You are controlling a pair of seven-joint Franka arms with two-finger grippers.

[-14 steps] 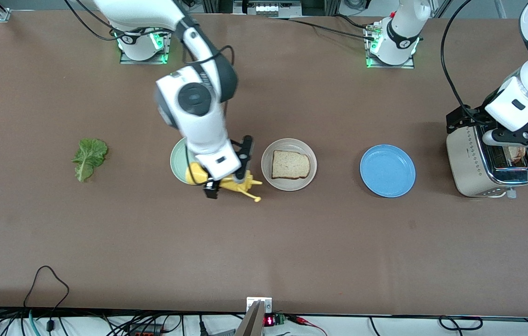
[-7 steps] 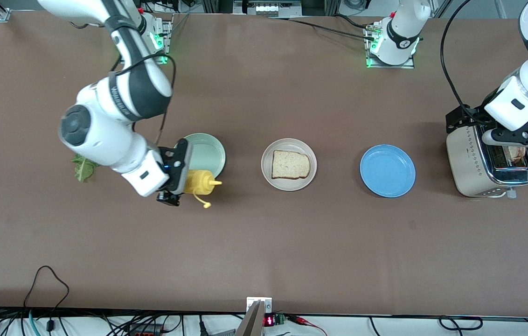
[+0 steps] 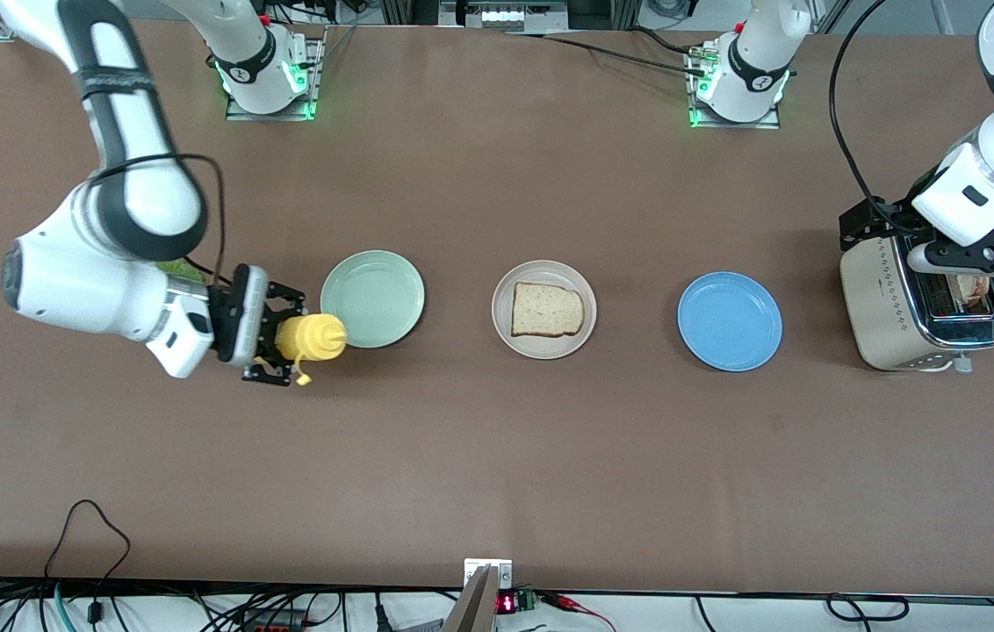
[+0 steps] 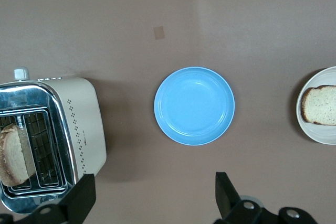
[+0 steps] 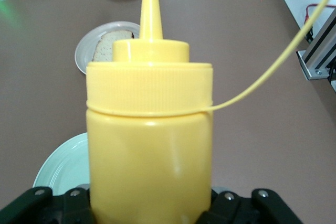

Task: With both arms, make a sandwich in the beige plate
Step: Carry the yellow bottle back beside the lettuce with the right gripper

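One bread slice [image 3: 547, 310] lay on the beige plate [image 3: 502, 297]; soft and light, likely best pinched gently by its crust edges. Right gripper [image 3: 273, 338] clamped the mustard bottle [image 3: 313, 338] beside the mint plate [image 3: 372, 298]. Left gripper [image 4: 152, 198] hung spread wide over the toaster [image 3: 888, 307], which held another slice [image 4: 13, 155].

lettuce leaf [image 3: 183, 270] mostly hidden under right arm; left gripper [image 4: 152, 203] finger bases cropped by left wrist frame edge.

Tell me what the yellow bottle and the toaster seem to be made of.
Yellow bottle, held in the right gripper: probably plastic, given its ribbed cap and smooth, softly glossy surface. Toaster, below the left gripper: probably mirror-shiny metal on top; the matte cream sides could be painted metal or plastic.
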